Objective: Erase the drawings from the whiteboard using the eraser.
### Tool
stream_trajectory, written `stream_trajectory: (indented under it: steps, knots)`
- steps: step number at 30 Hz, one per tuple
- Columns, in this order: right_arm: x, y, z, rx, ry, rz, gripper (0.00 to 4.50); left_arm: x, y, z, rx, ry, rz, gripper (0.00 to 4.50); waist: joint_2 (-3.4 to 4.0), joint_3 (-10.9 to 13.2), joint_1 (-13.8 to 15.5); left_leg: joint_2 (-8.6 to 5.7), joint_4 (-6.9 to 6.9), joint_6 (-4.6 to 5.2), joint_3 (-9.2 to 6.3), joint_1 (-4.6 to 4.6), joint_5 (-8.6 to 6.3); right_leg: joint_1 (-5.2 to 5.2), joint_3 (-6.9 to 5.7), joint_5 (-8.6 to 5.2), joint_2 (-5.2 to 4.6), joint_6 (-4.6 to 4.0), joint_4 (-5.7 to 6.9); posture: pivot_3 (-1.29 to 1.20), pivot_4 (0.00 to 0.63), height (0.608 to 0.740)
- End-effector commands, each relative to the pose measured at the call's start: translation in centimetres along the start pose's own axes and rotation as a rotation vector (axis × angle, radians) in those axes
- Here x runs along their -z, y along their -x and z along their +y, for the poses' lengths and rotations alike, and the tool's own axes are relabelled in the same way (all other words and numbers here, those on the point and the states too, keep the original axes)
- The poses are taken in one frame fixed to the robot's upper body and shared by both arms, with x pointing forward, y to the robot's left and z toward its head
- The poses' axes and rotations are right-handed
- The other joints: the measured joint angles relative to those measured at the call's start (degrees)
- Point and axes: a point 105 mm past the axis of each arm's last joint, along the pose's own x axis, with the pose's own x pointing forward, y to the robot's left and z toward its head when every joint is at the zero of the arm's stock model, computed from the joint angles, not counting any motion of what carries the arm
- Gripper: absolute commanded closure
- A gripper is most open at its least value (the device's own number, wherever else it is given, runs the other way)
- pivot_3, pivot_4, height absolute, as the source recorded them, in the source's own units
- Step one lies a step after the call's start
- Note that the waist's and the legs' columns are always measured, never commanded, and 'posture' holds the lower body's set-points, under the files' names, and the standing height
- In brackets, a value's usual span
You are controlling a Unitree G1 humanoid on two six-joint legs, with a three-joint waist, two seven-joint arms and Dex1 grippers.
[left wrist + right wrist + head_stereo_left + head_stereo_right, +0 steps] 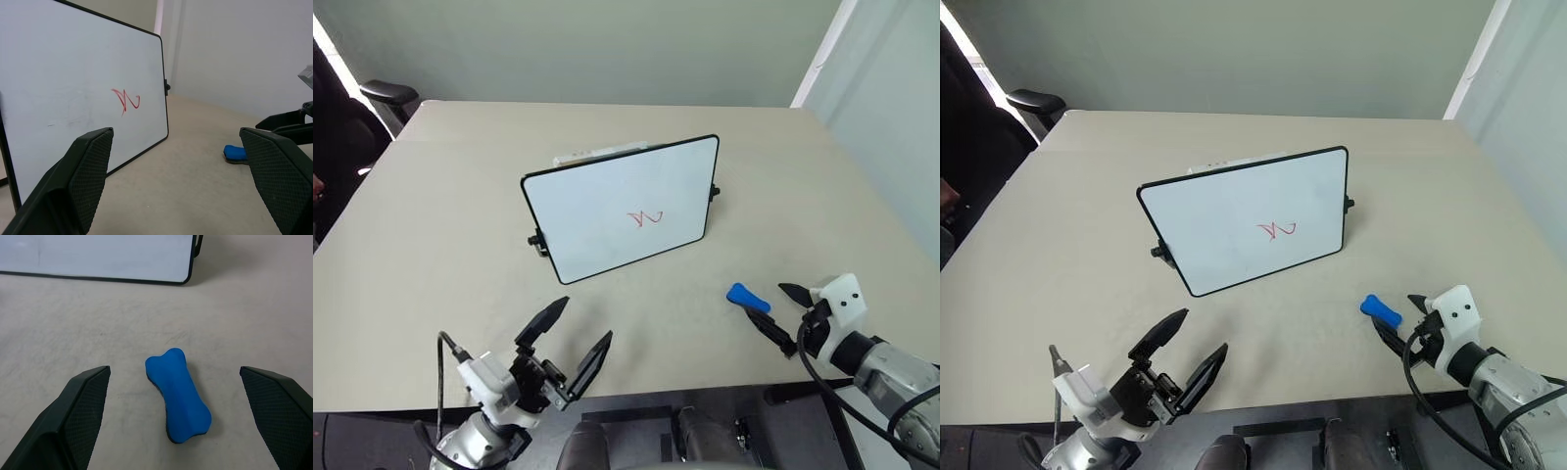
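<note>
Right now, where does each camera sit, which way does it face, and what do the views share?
Left eye: on the head, looking forward and down at the board with its red scribble; both hands show, left, right.
Right eye: beside it, same scene.
Left wrist: along the open left hand toward the board.
Right wrist: along the open right hand, down at the eraser on the table.
Shared: all four show board and eraser.

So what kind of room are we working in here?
Probably an office or meeting room: a large beige table, a black office chair at its far left corner, plain walls, and a small whiteboard standing on the table.
</note>
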Motion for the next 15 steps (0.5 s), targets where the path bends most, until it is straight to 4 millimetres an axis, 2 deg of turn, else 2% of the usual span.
stream_trajectory:
  steps: [1,9,15]
  knots:
    - [-1.4,0.0,-0.1,0.015,0.022,-0.051,0.02,-0.6,0.2,0.5,-0.005,-0.026,-0.025,0.00,0.00,0.0,0.0,0.00,0.00,0.00,0.00,0.00,0.00,0.00,0.00,0.00,0.00,0.00,0.00,0.00,0.150,0.740]
    - [-1.2,-0.2,0.8,-0.009,-0.020,-0.056,0.02,-0.5,0.8,1.3,-0.013,-0.028,-0.015,0.00,0.00,0.0,0.0,0.00,-0.01,0.01,-0.01,0.11,-0.01,-0.03,0.00,-0.02,-0.01,0.00,-0.01,0.00,0.150,0.740]
    - [-1.1,-0.2,-0.6,0.038,-0.023,-0.029,0.02,-0.2,0.8,1.7,-0.023,-0.023,-0.010,0.00,0.00,0.0,0.0,0.00,0.00,-0.03,0.00,0.09,-0.05,-0.02,0.00,-0.04,-0.02,-0.02,0.00,0.00,0.150,0.740]
